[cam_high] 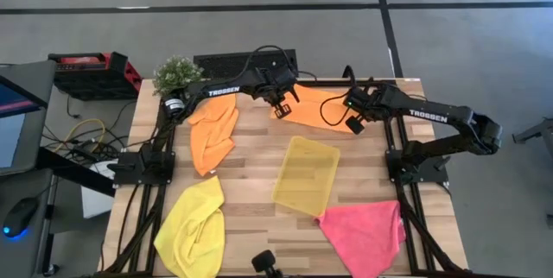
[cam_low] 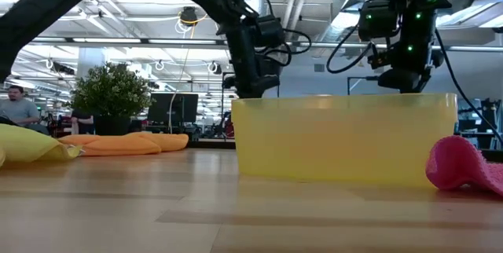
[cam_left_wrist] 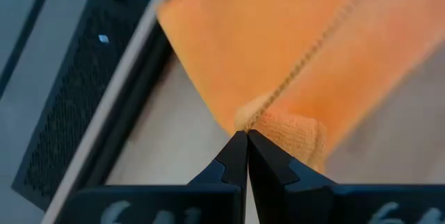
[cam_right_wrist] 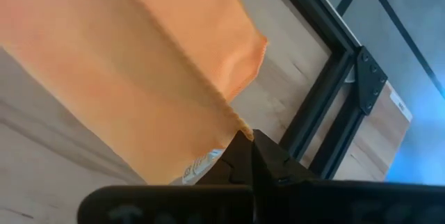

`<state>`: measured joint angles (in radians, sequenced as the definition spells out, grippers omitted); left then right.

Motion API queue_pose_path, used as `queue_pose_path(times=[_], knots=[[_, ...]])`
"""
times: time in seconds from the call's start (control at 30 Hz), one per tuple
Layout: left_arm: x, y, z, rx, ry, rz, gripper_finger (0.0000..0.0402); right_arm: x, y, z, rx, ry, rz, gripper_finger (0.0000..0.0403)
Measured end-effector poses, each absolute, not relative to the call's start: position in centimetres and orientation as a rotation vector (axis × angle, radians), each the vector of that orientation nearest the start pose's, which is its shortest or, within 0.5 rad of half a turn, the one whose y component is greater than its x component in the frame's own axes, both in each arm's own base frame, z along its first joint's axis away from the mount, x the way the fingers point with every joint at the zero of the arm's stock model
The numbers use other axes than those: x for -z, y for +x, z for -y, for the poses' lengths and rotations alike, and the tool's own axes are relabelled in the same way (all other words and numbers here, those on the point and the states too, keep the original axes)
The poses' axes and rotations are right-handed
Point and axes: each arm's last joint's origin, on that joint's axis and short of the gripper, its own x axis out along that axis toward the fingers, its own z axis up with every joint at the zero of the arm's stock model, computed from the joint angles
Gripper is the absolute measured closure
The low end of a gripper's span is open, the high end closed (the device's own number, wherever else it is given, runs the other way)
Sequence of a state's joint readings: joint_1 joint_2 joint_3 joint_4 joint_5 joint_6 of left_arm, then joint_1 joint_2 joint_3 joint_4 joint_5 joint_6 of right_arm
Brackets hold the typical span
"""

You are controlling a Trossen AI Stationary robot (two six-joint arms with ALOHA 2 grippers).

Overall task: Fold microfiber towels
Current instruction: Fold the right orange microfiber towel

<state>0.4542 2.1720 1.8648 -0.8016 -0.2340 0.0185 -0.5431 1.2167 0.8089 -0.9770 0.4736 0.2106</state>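
The left gripper (cam_left_wrist: 246, 135) pinches one corner of the orange towel (cam_high: 315, 107); the right gripper (cam_right_wrist: 248, 139) pinches its other corner, cloth spread between them.

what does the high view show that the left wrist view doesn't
Only the high view shows the translucent yellow tray, the yellow towel, the pink towel, a second orange towel, the plant and the right gripper.

Only the left wrist view shows, close up, the left gripper shut on a corner of the far orange towel, with its stitched hem.

Both show that orange towel, the wooden table and the black grille.
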Motion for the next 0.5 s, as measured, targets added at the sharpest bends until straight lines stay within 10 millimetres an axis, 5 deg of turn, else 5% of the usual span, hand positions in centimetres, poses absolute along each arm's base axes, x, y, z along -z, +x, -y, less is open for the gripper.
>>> queue_pose_path(times=[0.27, 0.5], knots=[[-21.7, 41.0, -22.3, -0.648, -0.120, -1.108, 0.0401, -21.7, 15.8, 11.8, 0.993, 0.261, -1.320, 0.0391], [-22.0, 41.4, -22.9, -0.679, -0.127, -1.024, 0.0381, -21.8, 16.1, 12.1, 0.959, 0.233, -1.297, 0.0347]])
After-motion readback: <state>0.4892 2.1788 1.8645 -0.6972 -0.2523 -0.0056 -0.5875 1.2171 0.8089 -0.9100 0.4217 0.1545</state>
